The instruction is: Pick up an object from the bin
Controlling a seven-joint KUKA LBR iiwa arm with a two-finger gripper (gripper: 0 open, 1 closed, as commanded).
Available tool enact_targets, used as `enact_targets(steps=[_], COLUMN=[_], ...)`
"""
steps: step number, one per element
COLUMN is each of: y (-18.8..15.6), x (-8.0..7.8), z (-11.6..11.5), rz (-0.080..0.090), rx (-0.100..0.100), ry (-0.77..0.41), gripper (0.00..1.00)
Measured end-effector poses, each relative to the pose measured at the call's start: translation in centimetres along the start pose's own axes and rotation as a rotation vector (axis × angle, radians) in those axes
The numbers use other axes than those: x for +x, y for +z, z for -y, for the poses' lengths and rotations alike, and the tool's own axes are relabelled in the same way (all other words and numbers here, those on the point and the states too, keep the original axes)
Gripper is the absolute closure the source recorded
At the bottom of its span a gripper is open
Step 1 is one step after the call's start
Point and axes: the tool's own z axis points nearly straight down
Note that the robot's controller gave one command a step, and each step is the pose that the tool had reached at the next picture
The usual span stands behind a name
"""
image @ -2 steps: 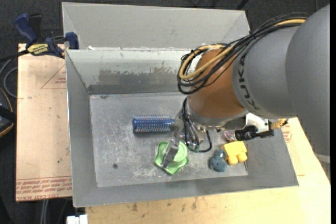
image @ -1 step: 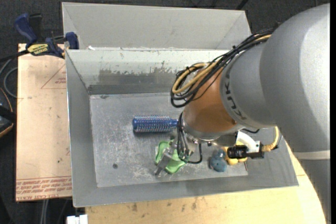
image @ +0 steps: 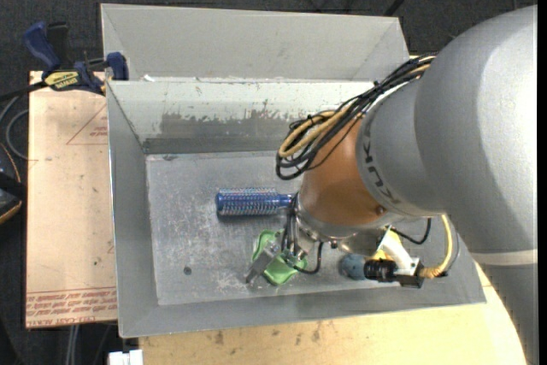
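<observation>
My gripper (image: 287, 250) is down low in the front middle of the bin, under the orange wrist cover. It sits right on a bright green plastic thing (image: 275, 271) that lies on the bin floor; part of that thing is hidden beneath the gripper. A blue ribbed cylinder like a hair roller (image: 252, 203) lies on its side just behind and to the left, apart from the gripper. A small blue-grey round thing (image: 350, 267) rests to the gripper's right near the front wall.
The arm and its cables cover the right half of the bin. The left part of the bin floor is bare scratched metal, and the sloping walls rise at the back and left.
</observation>
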Motion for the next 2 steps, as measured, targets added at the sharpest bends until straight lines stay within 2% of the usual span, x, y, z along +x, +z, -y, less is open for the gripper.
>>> enact_targets(steps=[1, 2], y=[0.1, -1.1], x=[0.1, -0.3], z=[0.4, 1.5], rz=[-0.002, -0.008], rx=[0.002, 0.020], ry=[0.340, 0.450], gripper=[0.00, 0.00])
